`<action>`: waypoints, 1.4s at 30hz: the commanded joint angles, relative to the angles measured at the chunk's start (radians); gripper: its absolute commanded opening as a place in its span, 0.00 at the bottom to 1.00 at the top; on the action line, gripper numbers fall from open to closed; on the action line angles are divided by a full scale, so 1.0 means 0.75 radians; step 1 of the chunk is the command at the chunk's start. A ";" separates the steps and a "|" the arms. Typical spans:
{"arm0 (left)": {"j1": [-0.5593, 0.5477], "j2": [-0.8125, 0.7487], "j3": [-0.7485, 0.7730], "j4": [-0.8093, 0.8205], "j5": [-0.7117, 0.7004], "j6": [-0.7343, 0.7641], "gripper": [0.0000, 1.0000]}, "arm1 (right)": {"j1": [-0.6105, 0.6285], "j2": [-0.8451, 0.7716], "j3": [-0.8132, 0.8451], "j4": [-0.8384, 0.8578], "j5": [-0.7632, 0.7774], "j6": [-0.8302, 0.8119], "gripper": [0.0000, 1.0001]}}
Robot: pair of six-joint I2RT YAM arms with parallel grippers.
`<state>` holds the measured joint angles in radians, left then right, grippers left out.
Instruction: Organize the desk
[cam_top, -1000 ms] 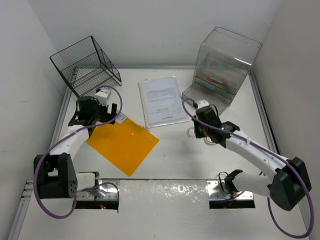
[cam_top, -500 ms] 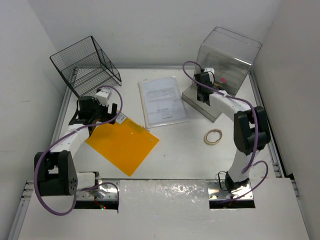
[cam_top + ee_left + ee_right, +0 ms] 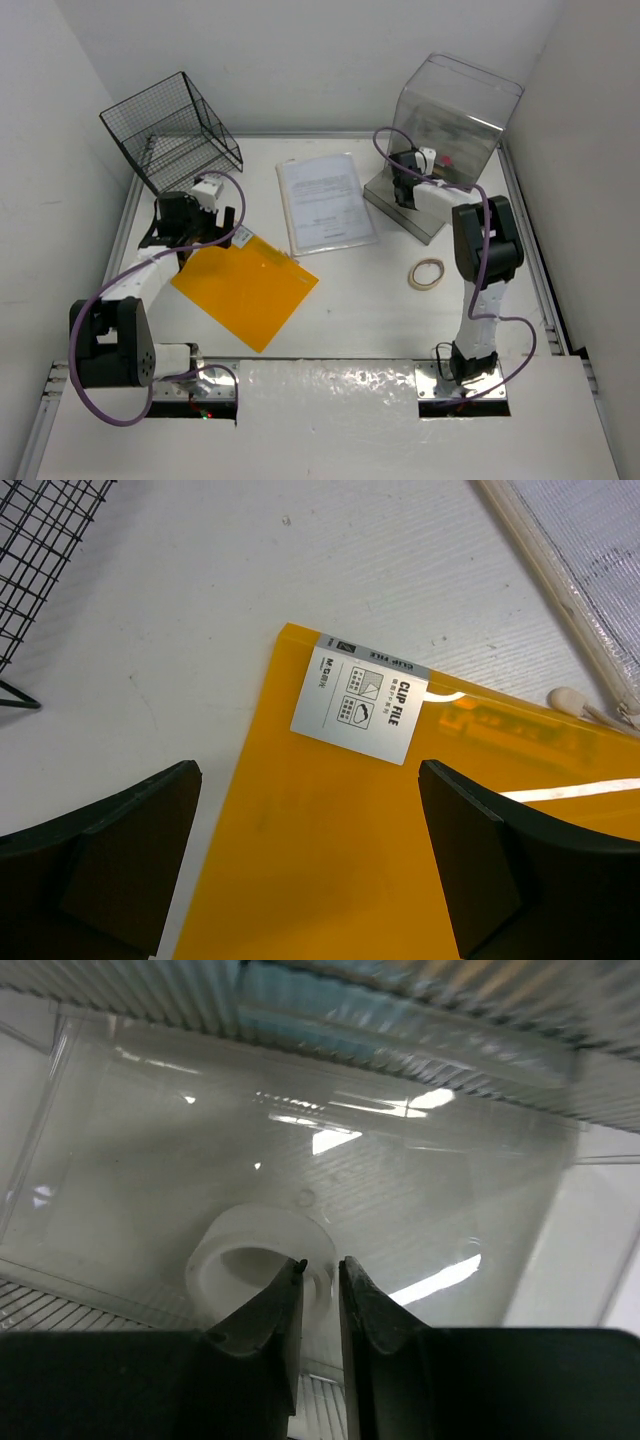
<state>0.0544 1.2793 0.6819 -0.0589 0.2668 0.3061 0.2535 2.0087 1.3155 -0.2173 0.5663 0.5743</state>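
The white desk (image 3: pixel 360 300) carries an orange clip file (image 3: pixel 245 285) at the left. My left gripper (image 3: pixel 225 228) hovers open over the file's labelled far corner; in the left wrist view the gripper (image 3: pixel 308 775) straddles the file (image 3: pixel 400 880) without touching it. My right gripper (image 3: pixel 403 185) reaches into the open drawer (image 3: pixel 415 218) of the clear plastic box (image 3: pixel 455 110). In the right wrist view the gripper (image 3: pixel 321 1265) is opening around the wall of a white tape roll (image 3: pixel 240 1250), one finger inside the ring, over the clear drawer floor (image 3: pixel 150 1140).
A black wire rack (image 3: pixel 175 130) stands at the back left, its edge in the left wrist view (image 3: pixel 40 570). A clear sleeve of printed paper (image 3: pixel 322 200) lies mid-back. A tan tape roll (image 3: pixel 428 272) lies at the right. Silver rails edge the desk.
My right arm has swung from mid-desk beside the tan tape roll back to the clear box's open drawer. The left arm and the orange file have not moved.
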 commanded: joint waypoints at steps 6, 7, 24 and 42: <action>0.013 0.000 0.054 0.017 0.010 0.011 0.89 | 0.000 0.009 0.089 0.020 -0.125 -0.041 0.35; 0.013 0.000 0.054 0.017 0.012 0.011 0.89 | -0.001 -0.003 0.081 0.020 -0.125 -0.080 0.37; 0.015 0.000 0.060 0.003 0.021 0.007 0.89 | 0.081 -0.616 -0.383 -0.285 -0.402 -0.455 0.56; 0.013 0.004 0.058 0.003 0.021 0.013 0.89 | 0.151 -0.655 -0.868 -0.148 -0.553 -0.500 0.30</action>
<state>0.0544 1.2812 0.6884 -0.0746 0.2676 0.3088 0.3569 1.4982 0.6704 -0.3790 0.1631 0.2066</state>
